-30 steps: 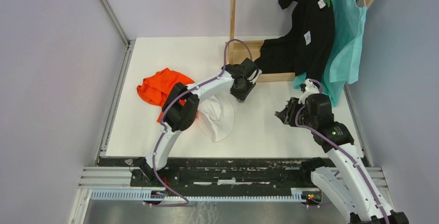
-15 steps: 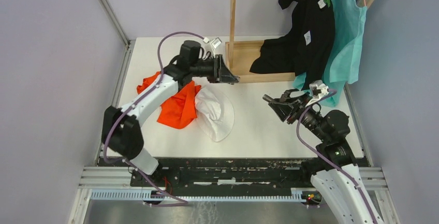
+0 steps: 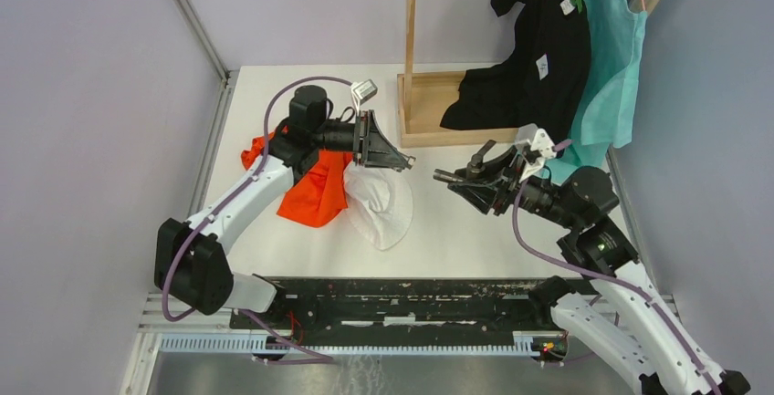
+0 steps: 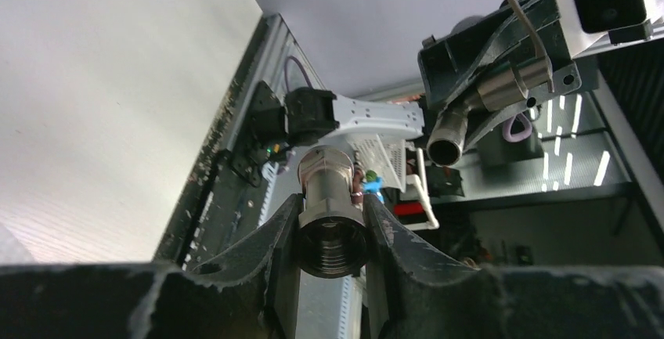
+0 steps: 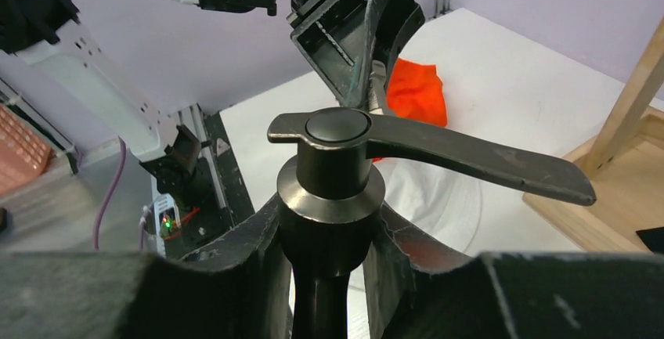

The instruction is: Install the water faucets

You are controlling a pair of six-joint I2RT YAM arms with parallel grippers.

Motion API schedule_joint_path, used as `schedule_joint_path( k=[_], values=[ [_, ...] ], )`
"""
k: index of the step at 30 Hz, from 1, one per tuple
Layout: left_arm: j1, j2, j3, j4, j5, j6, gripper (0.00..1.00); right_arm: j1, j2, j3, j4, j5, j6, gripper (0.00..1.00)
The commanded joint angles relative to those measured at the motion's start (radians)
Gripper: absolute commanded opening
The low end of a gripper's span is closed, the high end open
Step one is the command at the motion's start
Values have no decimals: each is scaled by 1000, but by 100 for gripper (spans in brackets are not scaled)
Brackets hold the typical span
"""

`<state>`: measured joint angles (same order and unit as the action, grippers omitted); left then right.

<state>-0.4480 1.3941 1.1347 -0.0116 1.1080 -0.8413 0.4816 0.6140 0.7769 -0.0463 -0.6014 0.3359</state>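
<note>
My left gripper (image 4: 333,207) is shut on a short grey metal faucet fitting (image 4: 333,221) with a threaded open end, held in the air. My right gripper (image 5: 329,214) is shut on a dark metal valve body (image 5: 333,186) with a long flat lever handle (image 5: 470,155). In the top view the left gripper (image 3: 400,161) points right and the right gripper (image 3: 459,181) points left. They face each other above the table with a small gap. The right gripper's part ends in an open pipe mouth (image 4: 445,149) in the left wrist view.
An orange cloth (image 3: 310,190) and a white cloth (image 3: 381,205) lie under the left arm. A wooden stand (image 3: 429,112) with an upright post is at the back. Black (image 3: 538,48) and teal (image 3: 607,67) garments hang at the back right.
The left arm has swung back and turned its gripper to point right. The right gripper has lifted and moved left toward it. Both parts stay held.
</note>
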Motion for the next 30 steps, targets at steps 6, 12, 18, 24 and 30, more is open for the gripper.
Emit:
schedule_joint_path(
  k=[6, 12, 18, 24, 30],
  values=[
    [0, -65, -74, 122, 194, -156, 3, 125, -35, -2, -46, 22, -444, 1],
    [-2, -89, -119, 135, 168, -303, 3, 134, -155, -197, 184, 90, -608, 1],
    [-1, -114, -149, 30, 122, -313, 3, 153, -203, -310, 345, 166, -778, 1],
    [-2, -103, -67, -120, 132, -232, 3, 234, -152, -318, 335, 273, -975, 1],
    [-3, -145, -108, -1, 118, -368, 3, 490, -55, -341, 359, 568, -1257, 1]
  ],
)
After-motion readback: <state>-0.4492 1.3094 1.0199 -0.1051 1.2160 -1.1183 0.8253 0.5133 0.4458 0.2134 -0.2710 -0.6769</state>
